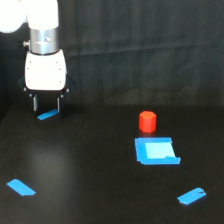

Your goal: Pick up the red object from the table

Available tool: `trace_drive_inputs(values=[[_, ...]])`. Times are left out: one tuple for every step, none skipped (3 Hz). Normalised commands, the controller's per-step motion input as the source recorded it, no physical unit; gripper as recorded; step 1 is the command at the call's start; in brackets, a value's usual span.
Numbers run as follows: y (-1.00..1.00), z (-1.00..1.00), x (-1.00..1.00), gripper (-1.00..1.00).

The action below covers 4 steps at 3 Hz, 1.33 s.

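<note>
Black matte table [90, 170]: wide, flat, dark curtain behind.
Arm: white, glossy; gripper [46, 104] fingers parted, grasping nothing, above a blue tape strip [48, 115].
Blue tape square [156, 151]: pale centre.
Red object [147, 121]: stubby cylinder, upright, just behind the square.

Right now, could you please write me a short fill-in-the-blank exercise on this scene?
1. The red object stands just behind the blue tape ____.
2. The gripper hangs at the exterior view's ____ side, far from the red object.
3. Between its fingers the gripper holds ____.
4. The table is ____ in colour.

Missing words: square; left; nothing; black
</note>
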Motion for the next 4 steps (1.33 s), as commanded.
trace_drive_inputs(values=[[-0.11,-0.16,0.42,1.0],[-0.6,-0.1,0.56,0.99],[-0.76,0.09,0.75,0.99],[-0.69,0.22,0.8,1.0]])
